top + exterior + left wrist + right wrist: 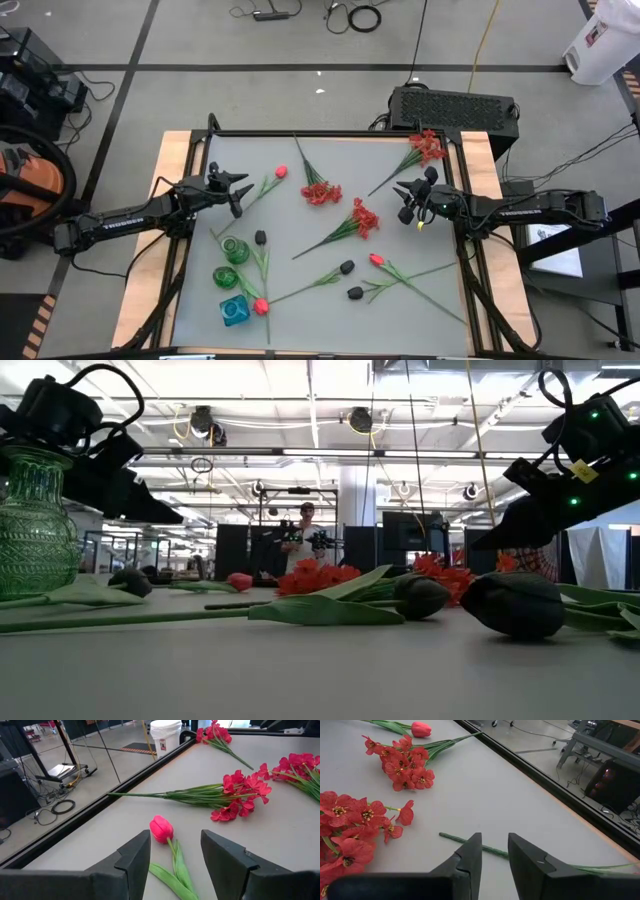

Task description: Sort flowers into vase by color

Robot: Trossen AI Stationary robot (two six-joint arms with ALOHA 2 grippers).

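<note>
1. Flat, matt grey table (300, 290) with pale wooden side edges and a black frame; a black perforated box (455, 106) sits at its far edge. Grey room floor (250, 45) around it, crossed by dark lines and loose cables.
2. Low view: a large hall behind, strip lights overhead, and a person (306, 535) standing far off.
3. Left pincer (236, 191) hovers over the table's left half, its dark fingers parted with nothing between them. Just ahead of it lies a red-pink, smooth tulip-like bud (161, 828) on a thin green stem with long flat leaves.
4. Beyond that bud from the left pincer: a frilly red cluster of small blooms (243, 794) on a bundle of thin green stems, lying flat.
5. Right pincer (405, 203) hovers over the table's right half, fingers apart and empty. A bare thin green stem (485, 849) lies on the table directly beneath its fingertips.
6. Between the two pincers, a second frilly red spray (362, 218) lies at mid-table; a third (428, 146) lies behind the right pincer near the far right corner.
7. Near edge, on the left pincer's side: ribbed green glass vases (231, 262), round-bodied, and a teal glass one (234, 311).
8. Small black oval buds (347, 267) lie on the near half, matt and smooth.
</note>
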